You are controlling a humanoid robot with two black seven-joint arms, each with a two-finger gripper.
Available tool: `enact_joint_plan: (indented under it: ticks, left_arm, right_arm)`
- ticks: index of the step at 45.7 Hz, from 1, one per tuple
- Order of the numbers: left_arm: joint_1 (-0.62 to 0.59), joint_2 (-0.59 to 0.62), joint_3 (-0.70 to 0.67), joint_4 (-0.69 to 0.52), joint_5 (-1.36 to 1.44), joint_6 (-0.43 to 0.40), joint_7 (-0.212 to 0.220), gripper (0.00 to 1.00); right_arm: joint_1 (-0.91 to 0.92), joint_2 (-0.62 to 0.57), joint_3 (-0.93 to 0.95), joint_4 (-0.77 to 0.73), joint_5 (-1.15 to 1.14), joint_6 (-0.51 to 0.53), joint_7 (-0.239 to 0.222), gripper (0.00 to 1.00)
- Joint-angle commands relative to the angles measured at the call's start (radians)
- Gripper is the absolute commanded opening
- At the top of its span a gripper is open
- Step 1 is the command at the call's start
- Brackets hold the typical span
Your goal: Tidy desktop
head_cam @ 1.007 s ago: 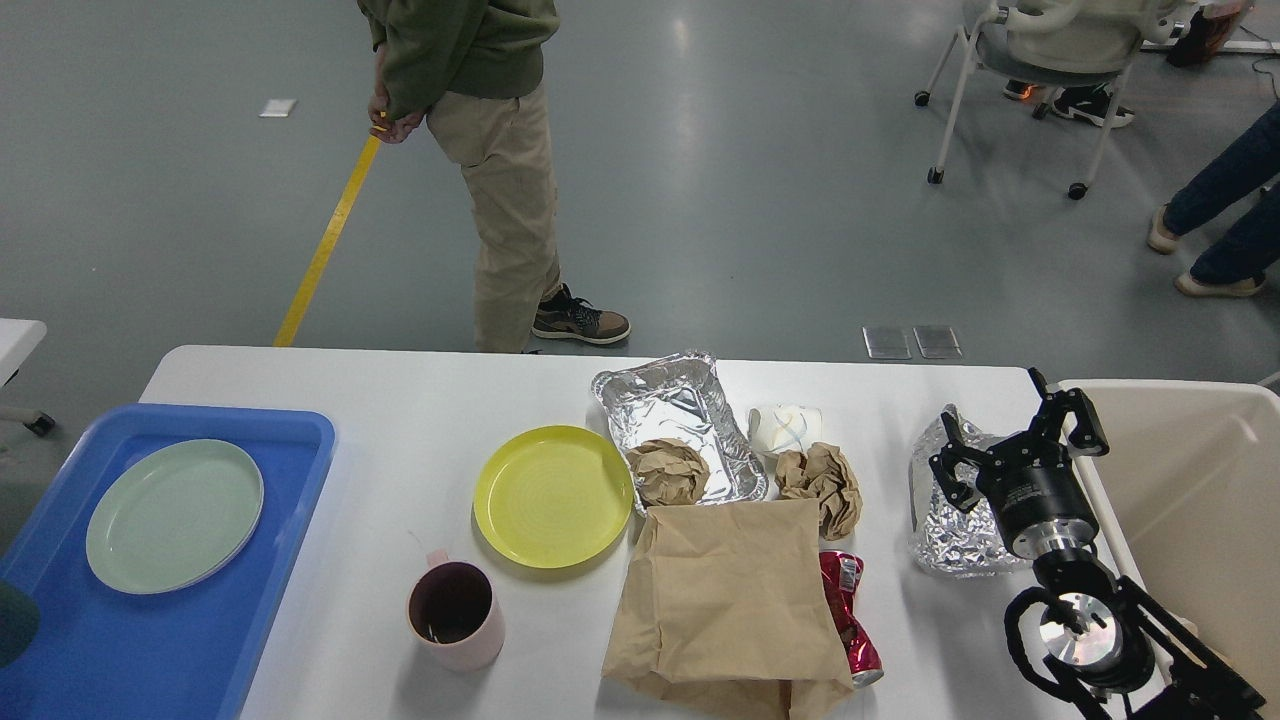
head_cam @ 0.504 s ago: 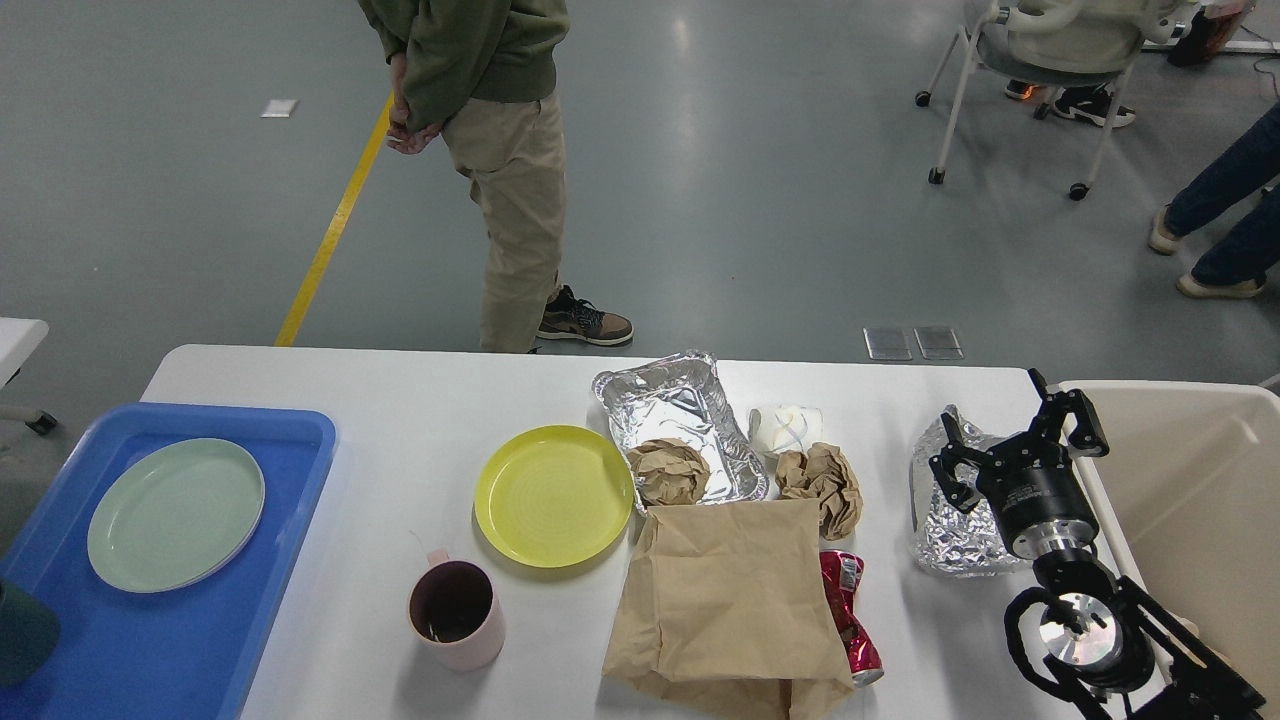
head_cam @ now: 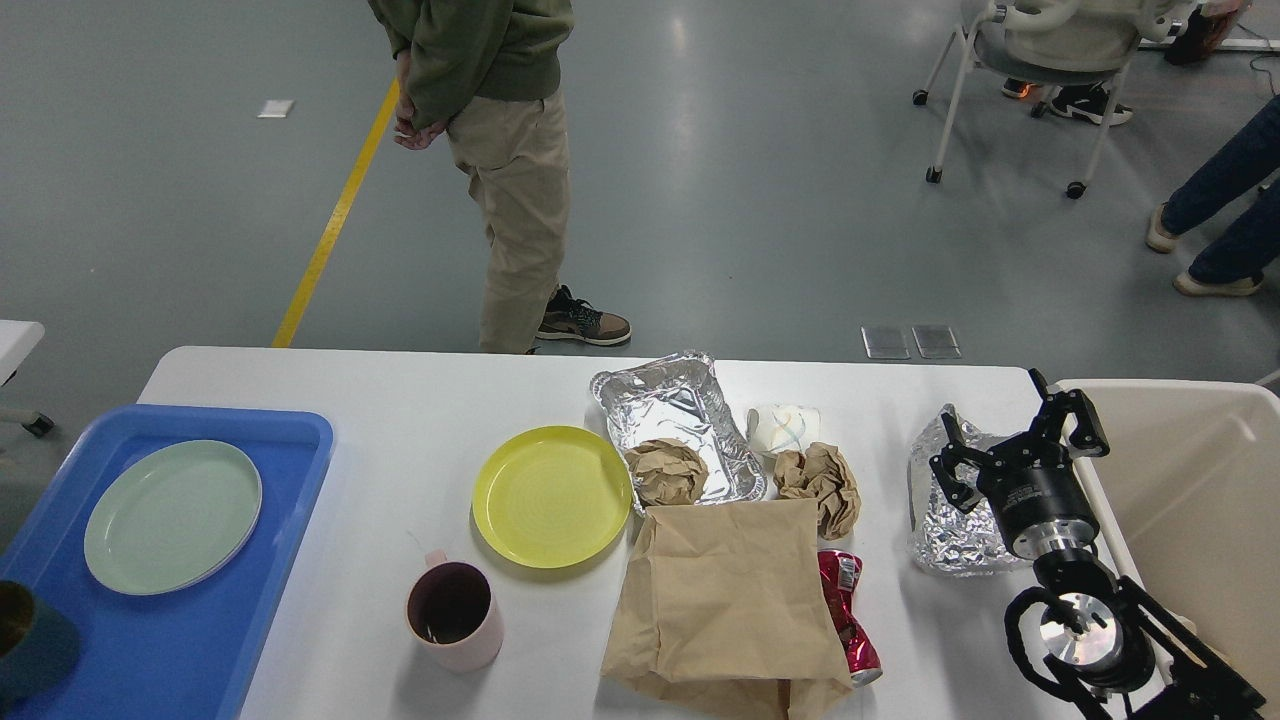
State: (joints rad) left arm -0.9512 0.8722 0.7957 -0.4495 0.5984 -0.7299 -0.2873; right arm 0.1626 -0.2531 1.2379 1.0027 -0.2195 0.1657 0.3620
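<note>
The white desktop (head_cam: pixel 400 420) carries a yellow plate (head_cam: pixel 552 496), a pink mug (head_cam: pixel 455 615), a foil tray (head_cam: pixel 678 420) with a brown paper ball (head_cam: pixel 666 472) in it, a second paper ball (head_cam: pixel 820 482), a white crumpled cup (head_cam: pixel 785 428), a brown paper bag (head_cam: pixel 730 595), a crushed red can (head_cam: pixel 848 620) and a crumpled foil piece (head_cam: pixel 945 520). My right gripper (head_cam: pixel 1015 440) is open and empty, just right of and above the foil piece. My left gripper is out of view.
A blue tray (head_cam: pixel 200 650) at the left holds a pale green plate (head_cam: pixel 172 515) and a dark teal cup (head_cam: pixel 30 640) at the frame's edge. A beige bin (head_cam: pixel 1200 480) stands at the right table end. A person (head_cam: pixel 500 150) stands behind the table.
The dark teal cup at the lower left edge has come further into view over the blue tray. The person behind the table has shifted slightly. My right arm has not moved.
</note>
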Motion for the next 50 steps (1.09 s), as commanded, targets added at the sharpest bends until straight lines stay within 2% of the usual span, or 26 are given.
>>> enact_joint_plan:
  ticks: [1,3,6,8,14,40,45,50]
  left_arm:
    - [0.028,0.002,-0.033,0.0,-0.015,0.059,0.005,0.47]
    - [0.034,0.005,-0.038,0.0,-0.025,0.07,0.007,0.56]
    - [0.034,0.01,-0.038,0.0,-0.045,0.08,0.007,0.76]
    - [0.035,0.013,-0.038,0.0,-0.066,0.083,0.007,0.8]
    - [0.035,0.013,-0.038,-0.001,-0.092,0.08,0.008,0.84]
    - [0.023,0.02,-0.029,-0.035,-0.092,0.064,0.007,0.89]
    - [-0.041,0.091,-0.012,-0.121,-0.092,0.064,0.008,0.93]
    - [-0.202,0.137,0.111,-0.234,-0.094,0.064,0.004,0.95]
  right_arm:
    - [0.0,0.0,0.0,0.001,0.0,0.0,0.0,1.0]
    - [0.0,0.0,0.0,0.001,0.0,0.0,0.0,1.0]
    - [0.0,0.0,0.0,0.001,0.0,0.0,0.0,1.0]
    - [0.0,0.0,0.0,0.001,0.0,0.0,0.0,1.0]
    - [0.0,0.0,0.0,0.001,0.0,0.0,0.0,1.0]
    - [0.0,0.0,0.0,0.001,0.0,0.0,0.0,1.0]
    - [0.0,0.0,0.0,0.001,0.0,0.0,0.0,1.0]
    - [0.0,0.0,0.0,0.001,0.0,0.0,0.0,1.0]
